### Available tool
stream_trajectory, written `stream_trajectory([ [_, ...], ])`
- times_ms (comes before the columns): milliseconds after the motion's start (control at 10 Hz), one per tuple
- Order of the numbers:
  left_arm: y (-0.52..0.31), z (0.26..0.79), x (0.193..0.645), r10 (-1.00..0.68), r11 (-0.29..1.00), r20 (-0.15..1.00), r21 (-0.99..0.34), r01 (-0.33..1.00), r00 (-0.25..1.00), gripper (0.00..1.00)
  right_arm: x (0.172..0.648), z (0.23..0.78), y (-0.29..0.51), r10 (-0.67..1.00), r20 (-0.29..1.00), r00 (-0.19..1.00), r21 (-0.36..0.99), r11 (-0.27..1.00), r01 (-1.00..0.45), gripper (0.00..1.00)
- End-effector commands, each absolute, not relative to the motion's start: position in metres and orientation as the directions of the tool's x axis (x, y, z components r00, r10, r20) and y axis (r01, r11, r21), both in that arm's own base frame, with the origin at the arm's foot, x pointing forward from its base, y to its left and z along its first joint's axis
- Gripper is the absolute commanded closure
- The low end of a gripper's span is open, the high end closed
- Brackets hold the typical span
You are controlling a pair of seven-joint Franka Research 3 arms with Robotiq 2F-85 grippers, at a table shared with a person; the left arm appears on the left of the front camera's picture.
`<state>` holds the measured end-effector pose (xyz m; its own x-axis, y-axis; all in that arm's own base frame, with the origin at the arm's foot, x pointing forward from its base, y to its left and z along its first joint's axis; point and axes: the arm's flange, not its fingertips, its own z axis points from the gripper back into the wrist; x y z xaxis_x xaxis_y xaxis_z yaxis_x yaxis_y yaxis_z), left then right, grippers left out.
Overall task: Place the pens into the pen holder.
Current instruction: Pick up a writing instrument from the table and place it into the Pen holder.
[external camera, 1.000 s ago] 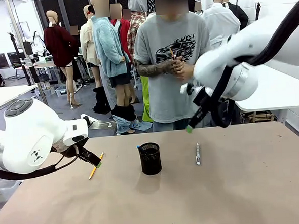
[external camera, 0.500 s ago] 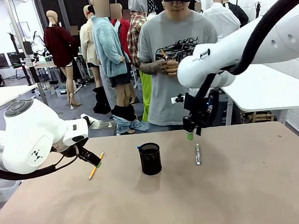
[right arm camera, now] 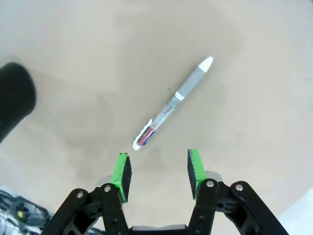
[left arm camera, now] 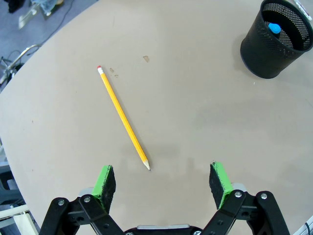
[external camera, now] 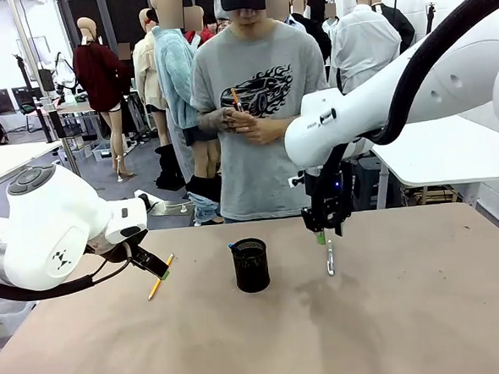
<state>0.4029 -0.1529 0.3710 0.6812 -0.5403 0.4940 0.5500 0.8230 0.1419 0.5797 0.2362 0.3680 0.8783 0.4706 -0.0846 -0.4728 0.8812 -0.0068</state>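
Two pens are left out on the tan table [external camera: 410, 313]. The white-and-silver plastic pen [external camera: 329, 257] is found just under the right gripper [external camera: 323, 233], slanted across its half-spread, empty jaws, so a wrist turn is probably needed. The yellow wooden pencil [external camera: 160, 277] is left by the wide-open left gripper [external camera: 157, 269], beside the black wire-mesh pen holder [external camera: 251, 265]. A second ago the right gripper was held much higher.

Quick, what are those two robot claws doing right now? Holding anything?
Left gripper: open, empty, near the yellow pencil.
Right gripper: open, empty, just short of the white pen.
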Motion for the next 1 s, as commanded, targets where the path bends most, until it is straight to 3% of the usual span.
stream_trajectory([
  [0, -0.151, 0.371, 0.403, -0.536, 0.826, 0.496, 0.139, 0.547, 0.683, 0.00, 0.577, 0.354, 0.240, 0.398, -0.104, 0.911, -0.078, 0.910, -0.407, 0.41],
  [900, -0.151, 0.371, 0.403, -0.536, 0.826, 0.496, 0.139, 0.547, 0.683, 0.00, 0.584, 0.309, 0.239, 0.280, -0.060, 0.958, -0.066, 0.957, -0.284, 0.41],
])
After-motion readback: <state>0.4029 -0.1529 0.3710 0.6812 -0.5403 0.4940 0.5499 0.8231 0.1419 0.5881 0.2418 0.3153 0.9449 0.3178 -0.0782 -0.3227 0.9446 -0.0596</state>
